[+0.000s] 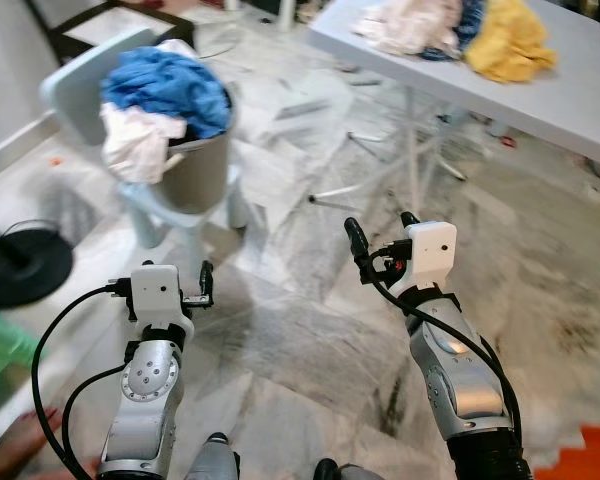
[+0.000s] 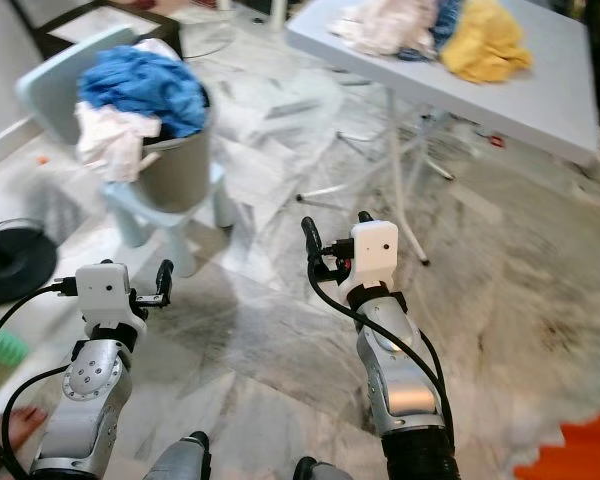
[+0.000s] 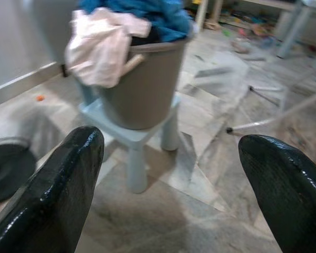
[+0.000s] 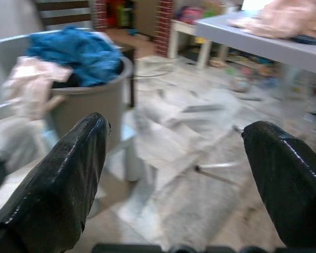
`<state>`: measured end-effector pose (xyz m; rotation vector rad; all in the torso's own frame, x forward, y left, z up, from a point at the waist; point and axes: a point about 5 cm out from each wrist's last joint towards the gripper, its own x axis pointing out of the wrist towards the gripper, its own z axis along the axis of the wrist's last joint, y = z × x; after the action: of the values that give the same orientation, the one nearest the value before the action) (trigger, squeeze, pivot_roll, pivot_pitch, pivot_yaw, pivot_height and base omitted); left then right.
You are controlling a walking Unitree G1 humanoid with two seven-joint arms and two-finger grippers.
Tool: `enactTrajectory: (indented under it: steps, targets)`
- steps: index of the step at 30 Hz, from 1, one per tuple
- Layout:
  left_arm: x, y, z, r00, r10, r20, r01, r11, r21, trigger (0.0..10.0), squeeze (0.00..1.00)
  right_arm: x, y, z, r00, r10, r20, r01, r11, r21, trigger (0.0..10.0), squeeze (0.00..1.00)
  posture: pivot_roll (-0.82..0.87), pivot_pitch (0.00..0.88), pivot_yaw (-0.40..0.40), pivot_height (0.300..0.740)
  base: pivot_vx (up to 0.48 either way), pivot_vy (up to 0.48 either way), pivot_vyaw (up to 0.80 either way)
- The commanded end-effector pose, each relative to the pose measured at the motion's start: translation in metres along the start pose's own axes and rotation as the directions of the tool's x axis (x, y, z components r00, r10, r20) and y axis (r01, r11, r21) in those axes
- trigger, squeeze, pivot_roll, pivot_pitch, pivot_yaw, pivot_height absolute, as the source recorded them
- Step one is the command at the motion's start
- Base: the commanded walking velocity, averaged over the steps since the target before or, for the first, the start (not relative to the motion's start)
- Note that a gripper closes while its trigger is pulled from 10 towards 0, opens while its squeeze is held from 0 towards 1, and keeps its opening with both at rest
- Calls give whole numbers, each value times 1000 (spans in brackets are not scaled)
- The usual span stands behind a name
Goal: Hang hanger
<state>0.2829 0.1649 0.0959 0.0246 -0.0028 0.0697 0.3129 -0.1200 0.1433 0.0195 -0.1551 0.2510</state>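
My left gripper [image 1: 170, 288] is raised low on the left, open, with nothing between its fingers [image 3: 58, 195]. My right gripper [image 1: 380, 228] is held up a little higher on the right, also open and empty. Both point toward a grey bucket [image 1: 195, 170] heaped with blue cloth [image 1: 170, 85] and white cloth [image 1: 135, 140]. The bucket stands on a small pale blue chair [image 1: 90, 85] ahead on the left, well beyond both grippers. In the left wrist view the bucket [image 3: 142, 84] [image 4: 79, 110] sits between and beyond the open fingertips. The picture is somewhat blurred.
A grey folding table [image 1: 540, 95] at the back right carries a pile of yellow, white and blue clothes [image 1: 500, 35]; its thin legs [image 1: 412, 150] reach the marble floor. A black round base [image 1: 20, 265] lies at the left. An orange mat [image 1: 590, 450] shows at the bottom right.
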Motion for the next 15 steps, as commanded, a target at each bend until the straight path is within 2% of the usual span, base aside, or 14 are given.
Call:
enactTrajectory:
  steps: [1,9,12,15]
  targets:
    - [-2,-4,1,1000,-13,11,13,1000,-7,10000,0,-1,-4,3,1000,-4,12,4,1000,-9,10000,0,172,239,-156,740,266,0,800]
    - [-3,-4,0,1000,-17,5,17,1000,-20,10000,0,-2,-1,2,1000,13,11,-13,1000,-10,10000,0,172,240,-159,740,268,0,769]
    - [-4,-5,0,1000,-20,6,20,1000,-22,10000,0,-2,0,2,1000,17,11,-16,1000,-10,10000,0,171,244,-161,740,268,0,448]
    - [-4,-6,-1,1000,-22,5,22,999,-25,10000,0,-2,0,3,1000,17,14,-17,1000,-1,10000,0,170,246,-162,740,270,0,0]
